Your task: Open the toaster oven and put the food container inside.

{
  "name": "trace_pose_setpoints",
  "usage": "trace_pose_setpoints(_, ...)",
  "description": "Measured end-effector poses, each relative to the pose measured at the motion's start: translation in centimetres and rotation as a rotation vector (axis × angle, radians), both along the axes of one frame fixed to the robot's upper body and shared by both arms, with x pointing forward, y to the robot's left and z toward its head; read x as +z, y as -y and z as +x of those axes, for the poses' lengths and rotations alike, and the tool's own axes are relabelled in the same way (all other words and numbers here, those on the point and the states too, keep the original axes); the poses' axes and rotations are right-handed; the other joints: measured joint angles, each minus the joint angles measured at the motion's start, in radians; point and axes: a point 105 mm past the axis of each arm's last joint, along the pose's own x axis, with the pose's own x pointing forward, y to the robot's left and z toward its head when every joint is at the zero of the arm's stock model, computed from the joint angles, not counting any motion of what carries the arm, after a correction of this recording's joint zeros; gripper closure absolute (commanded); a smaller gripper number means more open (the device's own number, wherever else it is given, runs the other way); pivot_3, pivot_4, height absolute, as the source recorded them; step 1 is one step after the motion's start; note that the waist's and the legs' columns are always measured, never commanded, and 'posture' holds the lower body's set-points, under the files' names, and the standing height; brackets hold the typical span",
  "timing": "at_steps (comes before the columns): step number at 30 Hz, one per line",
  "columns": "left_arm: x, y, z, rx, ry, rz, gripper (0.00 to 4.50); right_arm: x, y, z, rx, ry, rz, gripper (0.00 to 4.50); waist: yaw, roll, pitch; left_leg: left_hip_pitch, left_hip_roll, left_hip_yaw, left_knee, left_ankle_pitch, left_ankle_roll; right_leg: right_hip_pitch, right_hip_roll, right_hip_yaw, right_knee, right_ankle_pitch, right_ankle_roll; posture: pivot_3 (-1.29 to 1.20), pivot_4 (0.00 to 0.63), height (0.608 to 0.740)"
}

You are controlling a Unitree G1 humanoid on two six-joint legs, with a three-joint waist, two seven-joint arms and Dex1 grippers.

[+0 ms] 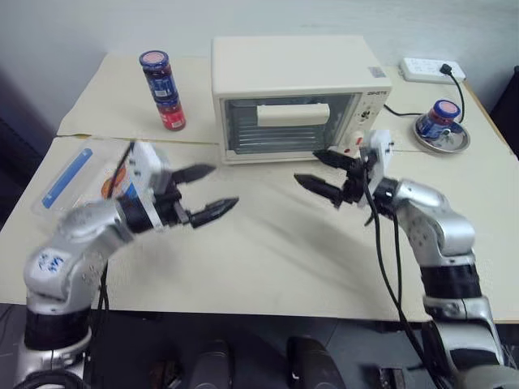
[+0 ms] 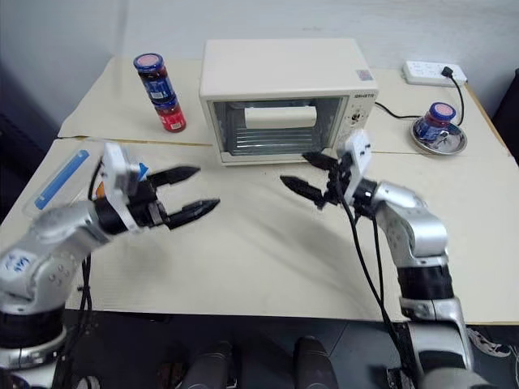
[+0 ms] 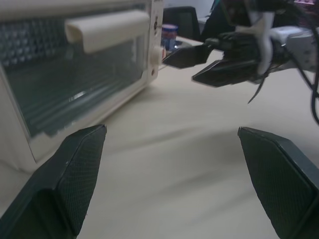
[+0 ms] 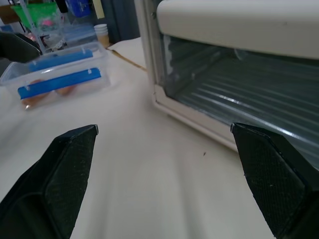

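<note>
The cream-white toaster oven [image 1: 296, 97] stands at the back middle of the table, its glass door shut and the handle [image 1: 292, 113] up. At the table's left lies the clear food container [image 1: 75, 174] with blue clips, partly hidden behind my left arm; the right wrist view shows it as well [image 4: 60, 79]. My left gripper [image 1: 220, 188] hovers open and empty over the table in front of the oven's left side. Facing it, my right gripper [image 1: 308, 166] is open and empty just in front of the oven's lower right corner. Neither gripper touches the oven.
Stacked jars with blue and red labels stand left of the oven. At the back right are a white power strip [image 1: 430, 69] and a metal dish [image 1: 458, 144] holding a small jar. A black cable runs from the strip toward the oven.
</note>
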Motion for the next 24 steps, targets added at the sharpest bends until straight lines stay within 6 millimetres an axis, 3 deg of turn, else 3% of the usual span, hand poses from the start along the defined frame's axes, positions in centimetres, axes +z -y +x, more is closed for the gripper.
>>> trace_pose_setpoints(4,1.4,-0.4,0.6,-0.019,0.013,0.007,0.0,0.2,0.2,2.0,-0.057,-0.002,0.009,0.04,-0.013,0.0,0.0,-0.002,-0.001,0.0,-0.001,0.0,0.0,-0.001,-0.002,-0.005,0.0,0.0,0.0,0.0,0.15,0.74)
trace_pose_setpoints(8,2.7,-0.4,0.8,-0.028,0.048,0.01,0.0,1.0,0.5,2.9,-0.074,0.014,0.035,0.04,-0.024,0.0,0.0,-0.002,-0.001,-0.002,0.0,0.0,0.0,-0.001,-0.002,-0.007,0.0,0.0,0.0,0.0,0.15,0.74)
trace_pose_setpoints(12,2.7,-0.5,1.0,-0.03,0.046,0.009,0.0,2.6,0.5,3.2,-0.075,0.054,0.054,0.04,-0.033,0.0,0.0,-0.001,0.001,-0.002,-0.001,0.0,0.0,-0.001,-0.002,-0.007,0.0,0.0,0.0,0.0,0.15,0.74)
trace_pose_setpoints(18,3.3,-0.4,1.2,-0.029,0.082,0.014,0.0,3.3,0.0,2.7,-0.029,0.069,0.073,0.04,-0.04,0.0,0.0,-0.002,0.0,-0.002,-0.001,0.0,0.0,-0.001,-0.002,-0.008,0.0,0.0,0.0,0.0,0.15,0.74)
trace_pose_setpoints(24,3.9,-1.2,2.7,0.03,0.107,-0.006,0.0,3.0,-1.1,0.5,0.062,0.086,0.076,0.04,-0.042,0.0,0.0,-0.002,0.0,-0.002,-0.001,0.0,0.0,-0.002,-0.002,-0.009,0.001,0.0,0.0,0.0,0.15,0.74)
